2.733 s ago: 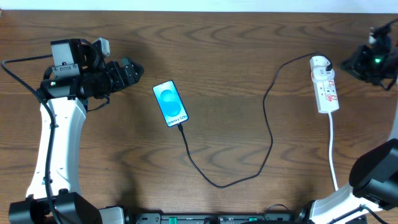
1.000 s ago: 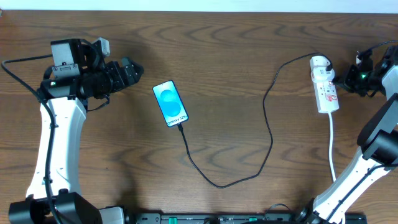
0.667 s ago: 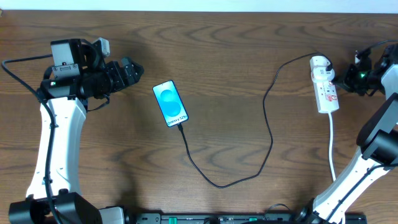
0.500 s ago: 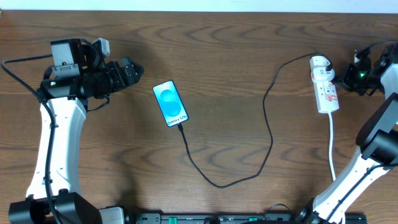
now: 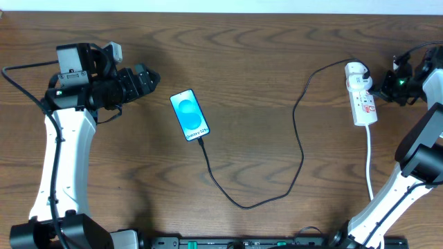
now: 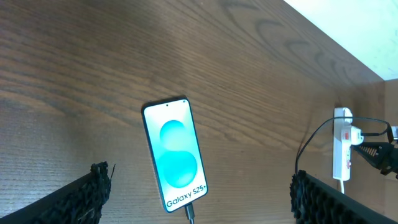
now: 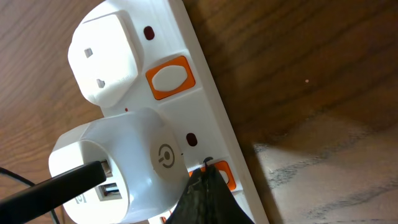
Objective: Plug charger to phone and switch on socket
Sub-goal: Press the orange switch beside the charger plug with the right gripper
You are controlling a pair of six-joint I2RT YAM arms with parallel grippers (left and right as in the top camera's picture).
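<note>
Left fingers (image 6: 93, 186) gape empty; right fingers (image 7: 202, 193), shut and empty, seemingly touch the orange switch (image 7: 225, 175) on the white plastic power strip (image 7: 200, 106): off-centre pressure could skid it.

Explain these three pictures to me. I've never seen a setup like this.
This is a robot with a left arm and a right arm at a wooden table. One picture looks down from above. The other two come from a small camera on each wrist. On the table lie a phone with a lit blue screen and a white power strip. A thin black charger cable runs from the phone's end to a white adapter in the strip. The left gripper is open and holds nothing. The right gripper is shut, its tip at an orange switch on the strip.
</note>
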